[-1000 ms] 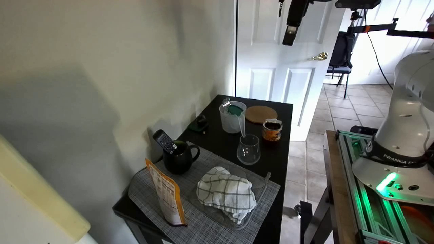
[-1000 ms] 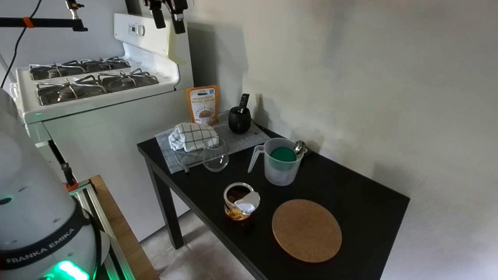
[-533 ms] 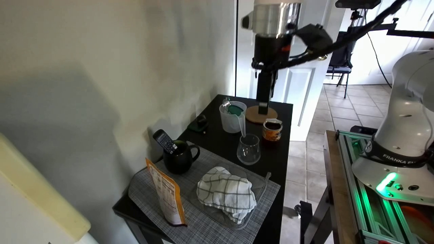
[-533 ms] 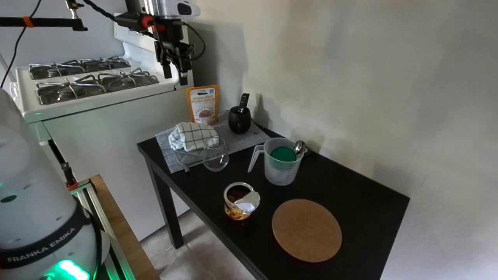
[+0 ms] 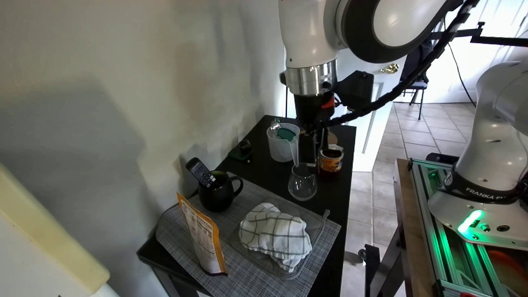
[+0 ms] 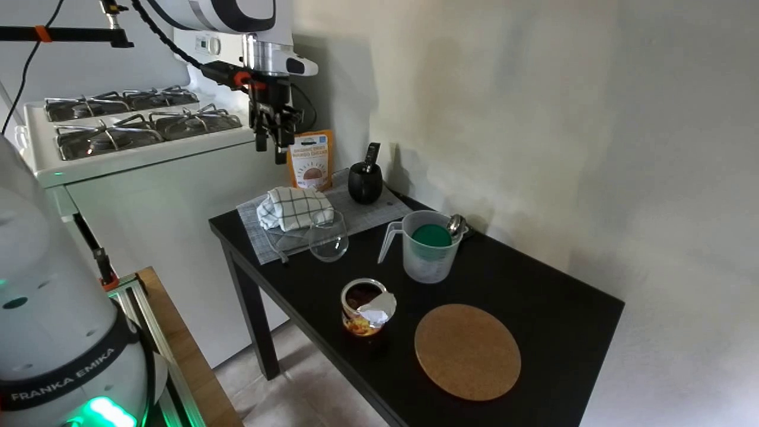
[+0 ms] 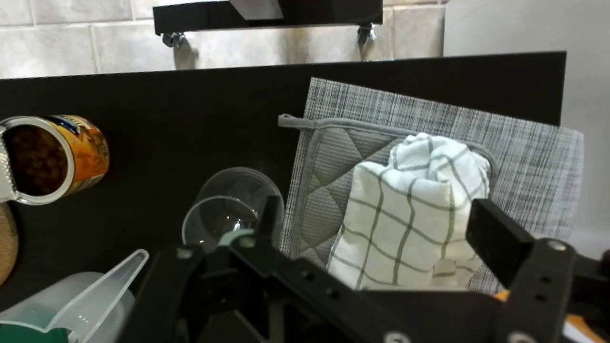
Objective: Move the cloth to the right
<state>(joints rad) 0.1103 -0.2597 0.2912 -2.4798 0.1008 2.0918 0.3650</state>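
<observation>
The cloth (image 5: pixel 275 235) is white with grey check lines and lies bunched on a grey quilted pot holder (image 7: pixel 329 164). It also shows in an exterior view (image 6: pixel 295 209) and in the wrist view (image 7: pixel 405 219). My gripper (image 6: pixel 271 150) is open and empty, pointing down in the air above the table, apart from the cloth. In the wrist view the cloth shows between the two spread fingers (image 7: pixel 498 238), farther down. In an exterior view the gripper (image 5: pixel 314 163) appears behind the glass, with its tips partly hard to make out against the dark table.
A clear stemless glass (image 6: pixel 329 243) stands close beside the pot holder. An open can (image 6: pixel 360 320), a measuring cup (image 6: pixel 424 264) and a round cork board (image 6: pixel 468 353) are on the black table. A mug with a remote (image 5: pixel 218 200) and an upright pouch (image 5: pixel 202 235) stand on the grey placemat.
The arm has come down from the top of both exterior views, lowering the open gripper toward the table. The cloth and the other objects have not moved.
</observation>
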